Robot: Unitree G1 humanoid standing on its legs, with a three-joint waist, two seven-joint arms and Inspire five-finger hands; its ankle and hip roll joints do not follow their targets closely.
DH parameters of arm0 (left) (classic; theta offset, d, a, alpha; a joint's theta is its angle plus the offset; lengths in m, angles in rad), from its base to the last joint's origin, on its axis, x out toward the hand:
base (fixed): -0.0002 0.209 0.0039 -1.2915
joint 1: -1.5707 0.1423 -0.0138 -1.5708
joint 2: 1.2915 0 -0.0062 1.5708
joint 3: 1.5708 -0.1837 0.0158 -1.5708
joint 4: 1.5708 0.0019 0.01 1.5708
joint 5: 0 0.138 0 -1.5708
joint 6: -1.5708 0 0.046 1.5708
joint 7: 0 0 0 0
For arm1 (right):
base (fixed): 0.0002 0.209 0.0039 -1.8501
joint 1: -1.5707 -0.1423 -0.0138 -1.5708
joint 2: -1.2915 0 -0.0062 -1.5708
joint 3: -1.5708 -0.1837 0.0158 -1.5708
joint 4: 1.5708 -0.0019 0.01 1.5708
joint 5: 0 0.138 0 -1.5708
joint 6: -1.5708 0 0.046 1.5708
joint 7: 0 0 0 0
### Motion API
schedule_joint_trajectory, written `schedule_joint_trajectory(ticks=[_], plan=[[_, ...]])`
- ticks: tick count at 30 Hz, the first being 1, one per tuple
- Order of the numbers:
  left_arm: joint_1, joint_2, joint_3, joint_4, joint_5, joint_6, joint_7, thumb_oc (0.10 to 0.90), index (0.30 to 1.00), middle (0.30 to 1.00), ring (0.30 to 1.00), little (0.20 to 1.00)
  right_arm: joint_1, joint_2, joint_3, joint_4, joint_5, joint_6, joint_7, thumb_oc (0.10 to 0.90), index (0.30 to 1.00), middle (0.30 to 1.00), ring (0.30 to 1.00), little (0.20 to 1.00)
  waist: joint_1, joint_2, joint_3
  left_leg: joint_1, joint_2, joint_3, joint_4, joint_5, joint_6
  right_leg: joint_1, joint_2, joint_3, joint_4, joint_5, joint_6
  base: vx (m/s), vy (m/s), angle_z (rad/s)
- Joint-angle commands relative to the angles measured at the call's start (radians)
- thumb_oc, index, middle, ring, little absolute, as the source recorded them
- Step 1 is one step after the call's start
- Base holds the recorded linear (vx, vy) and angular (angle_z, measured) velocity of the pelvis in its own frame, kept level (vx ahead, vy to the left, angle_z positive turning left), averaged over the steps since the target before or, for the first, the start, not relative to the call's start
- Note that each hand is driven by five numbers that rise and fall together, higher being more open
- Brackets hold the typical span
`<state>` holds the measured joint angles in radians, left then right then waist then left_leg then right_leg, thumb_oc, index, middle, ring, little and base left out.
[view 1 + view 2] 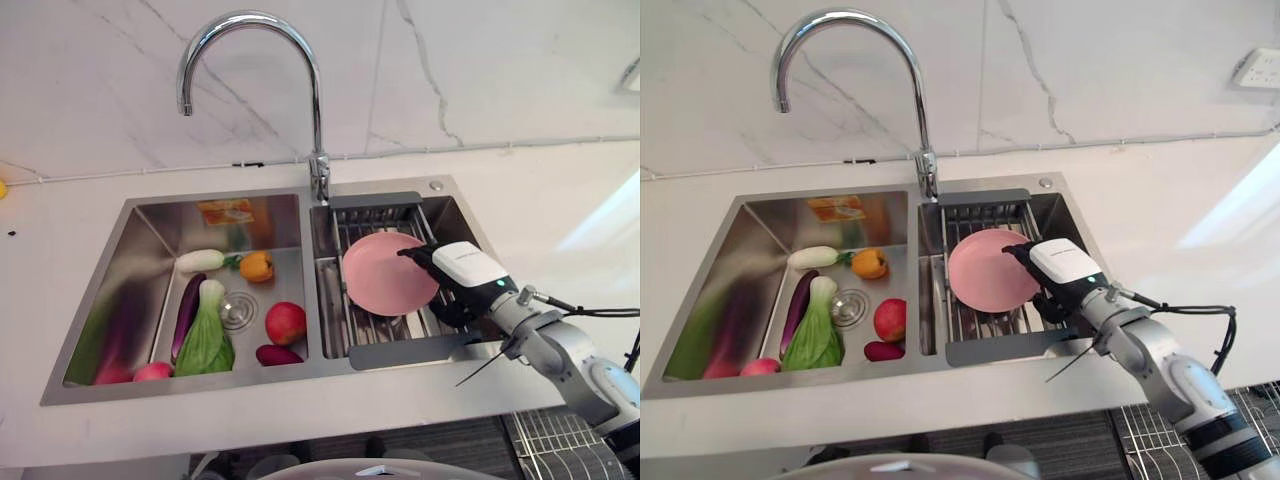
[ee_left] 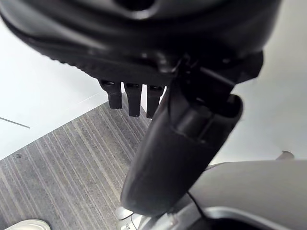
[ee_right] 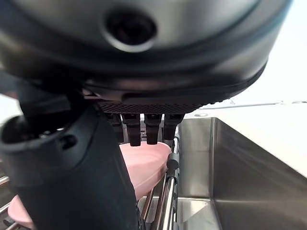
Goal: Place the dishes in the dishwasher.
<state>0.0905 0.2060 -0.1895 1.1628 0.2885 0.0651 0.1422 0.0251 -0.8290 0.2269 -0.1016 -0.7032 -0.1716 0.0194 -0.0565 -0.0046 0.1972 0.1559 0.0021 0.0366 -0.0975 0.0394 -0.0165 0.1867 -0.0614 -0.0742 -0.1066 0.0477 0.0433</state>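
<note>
The right hand (image 1: 462,283) has its fingers (image 3: 144,129) and thumb open at the rim of the pink plate (image 1: 388,274), which stands tilted in the rack (image 1: 345,300) of the sink's right basin. The left hand (image 2: 182,139) hangs above the floor, fingers (image 2: 133,101) relaxed and apart.

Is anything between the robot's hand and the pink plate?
No, nothing visible. The right hand is already at the plate, which leans in the rack in the sink's right basin. The wrist view shows its fingers and thumb on either side of the plate's edge.
</note>
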Motion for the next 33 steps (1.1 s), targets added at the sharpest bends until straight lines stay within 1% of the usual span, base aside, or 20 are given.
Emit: schedule_joint_trajectory(ticks=[1,6,7,9,10,11,12,13,14,15,20,22,24,30,33], plan=[[-0.096,-0.02,-0.07,0.06,0.034,-0.017,0.036,0.8,0.9,0.9,0.9,0.9,-0.087,-0.034,-0.034,-0.049,-0.036,0.01,-0.135,0.8,0.9,0.9,0.9,0.9,0.036,0.004,-0.02,-0.001,0.079,0.062,0.01,-0.04,-0.095,0.033,-0.098,-0.063,0.019,-0.103,0.09,0.0,0.0,0.0],[-0.097,-0.024,-0.078,0.059,0.042,-0.014,0.055,0.8,0.9,0.9,0.9,0.9,-0.085,0.025,-0.029,-0.024,-0.048,0.03,-0.205,0.8,0.9,0.9,0.9,0.9,0.034,0.006,-0.02,0.001,0.077,0.064,0.01,-0.044,-0.093,0.029,-0.099,-0.06,0.019,-0.102,0.091,0.0,0.0,0.0],[-0.096,-0.024,-0.078,0.059,0.042,-0.014,0.055,0.8,0.9,0.9,0.9,0.9,-0.085,0.026,-0.028,-0.024,-0.049,0.03,-0.206,0.8,0.9,0.9,0.9,0.9,0.034,0.005,-0.02,0.001,0.077,0.064,0.01,-0.044,-0.093,0.029,-0.099,-0.06,0.019,-0.102,0.091,0.0,0.0,0.0],[-0.098,-0.025,-0.083,0.057,0.048,-0.015,0.064,0.8,0.9,0.9,0.9,0.9,-0.082,0.042,-0.033,-0.018,-0.068,0.037,-0.257,0.8,0.9,0.9,0.9,0.9,0.033,0.007,-0.02,0.002,0.078,0.064,0.01,-0.047,-0.092,0.028,-0.101,-0.06,0.019,-0.102,0.092,0.0,0.0,0.0],[-0.098,-0.025,-0.083,0.057,0.048,-0.015,0.064,0.8,0.9,0.9,0.9,0.9,-0.081,0.043,-0.033,-0.018,-0.069,0.037,-0.258,0.8,0.9,0.9,0.9,0.9,0.033,0.007,-0.02,0.002,0.078,0.064,0.01,-0.047,-0.092,0.028,-0.101,-0.06,0.019,-0.102,0.092,0.0,0.0,0.0],[-0.097,-0.026,-0.085,0.058,0.051,-0.015,0.077,0.8,0.9,0.9,0.9,0.9,-0.079,0.057,-0.041,-0.022,-0.081,0.038,-0.313,0.8,0.9,0.9,0.9,0.9,0.032,0.008,-0.019,0.001,0.078,0.065,0.01,-0.047,-0.092,0.026,-0.101,-0.061,0.019,-0.102,0.093,0.0,0.0,0.0],[-0.097,-0.026,-0.085,0.058,0.051,-0.015,0.077,0.8,0.9,0.9,0.9,0.9,-0.08,0.058,-0.04,-0.021,-0.082,0.037,-0.315,0.728,0.792,0.792,0.792,0.792,0.032,0.008,-0.019,0.001,0.078,0.065,0.01,-0.047,-0.092,0.026,-0.101,-0.061,0.019,-0.102,0.093,0.0,0.0,0.0],[-0.097,-0.025,-0.085,0.059,0.054,-0.014,0.081,0.8,0.9,0.9,0.9,0.9,-0.083,0.062,-0.034,-0.017,-0.093,0.039,-0.328,0.591,0.587,0.587,0.587,0.587,0.033,0.007,-0.019,0.002,0.078,0.066,0.01,-0.047,-0.092,0.026,-0.101,-0.061,0.019,-0.102,0.094,0.0,0.0,0.0],[-0.096,-0.025,-0.086,0.06,0.058,-0.011,0.092,0.8,0.9,0.9,0.9,0.9,-0.085,0.073,-0.036,-0.026,-0.108,0.041,-0.377,0.43,0.345,0.345,0.345,0.345,0.033,0.007,-0.017,0.001,0.078,0.066,0.01,-0.047,-0.091,0.025,-0.1,-0.057,0.019,-0.102,0.094,0.0,0.0,0.0],[-0.096,-0.025,-0.086,0.06,0.058,-0.011,0.092,0.8,0.9,0.9,0.9,0.9,-0.085,0.073,-0.036,-0.025,-0.109,0.041,-0.379,0.4,0.3,0.3,0.3,0.3,0.034,0.006,-0.017,0.001,0.078,0.066,0.01,-0.047,-0.091,0.025,-0.1,-0.057,0.019,-0.102,0.094,0.0,0.0,0.0],[-0.096,-0.026,-0.091,0.064,0.064,-0.003,0.112,0.8,0.9,0.9,0.9,0.9,-0.1,0.098,-0.032,-0.045,-0.109,0.046,-0.453,0.4,0.3,0.3,0.3,0.3,0.036,0.005,-0.019,0.002,0.078,0.068,0.01,-0.049,-0.09,0.024,-0.1,-0.057,0.019,-0.103,0.095,0.0,0.0,0.0],[-0.094,-0.025,-0.092,0.064,0.064,-0.003,0.116,0.8,0.9,0.9,0.9,0.9,-0.102,0.101,-0.034,-0.052,-0.103,0.046,-0.463,0.4,0.3,0.3,0.3,0.3,0.037,0.004,-0.02,0.004,0.078,0.068,0.01,-0.049,-0.09,0.025,-0.099,-0.056,0.019,-0.103,0.095,0.0,0.0,0.0],[-0.094,-0.024,-0.096,0.063,0.069,-0.001,0.121,0.8,0.9,0.9,0.9,0.9,-0.11,0.112,-0.035,-0.071,-0.07,0.035,-0.478,0.4,0.3,0.3,0.3,0.3,0.037,0.004,-0.023,0.006,0.078,0.07,0.01,-0.05,-0.09,0.027,-0.1,-0.056,0.019,-0.103,0.096,0.0,0.0,0.0],[-0.097,-0.021,-0.095,0.06,0.072,0.0,0.119,0.8,0.9,0.9,0.9,0.9,-0.118,0.092,-0.045,-0.083,-0.038,0.031,-0.463,0.4,0.3,0.3,0.3,0.3,0.04,0.0,-0.026,0.009,0.079,0.07,0.01,-0.051,-0.091,0.031,-0.101,-0.057,0.019,-0.104,0.096,0.0,0.0,0.0],[-0.097,-0.021,-0.094,0.06,0.08,-0.002,0.11,0.8,0.9,0.9,0.9,0.9,-0.11,0.081,-0.075,-0.112,-0.023,0.022,-0.462,0.4,0.3,0.3,0.3,0.3,0.037,0.0,-0.027,0.013,0.079,0.071,0.01,-0.051,-0.091,0.032,-0.101,-0.056,0.019,-0.104,0.095,0.0,0.0,0.0]])
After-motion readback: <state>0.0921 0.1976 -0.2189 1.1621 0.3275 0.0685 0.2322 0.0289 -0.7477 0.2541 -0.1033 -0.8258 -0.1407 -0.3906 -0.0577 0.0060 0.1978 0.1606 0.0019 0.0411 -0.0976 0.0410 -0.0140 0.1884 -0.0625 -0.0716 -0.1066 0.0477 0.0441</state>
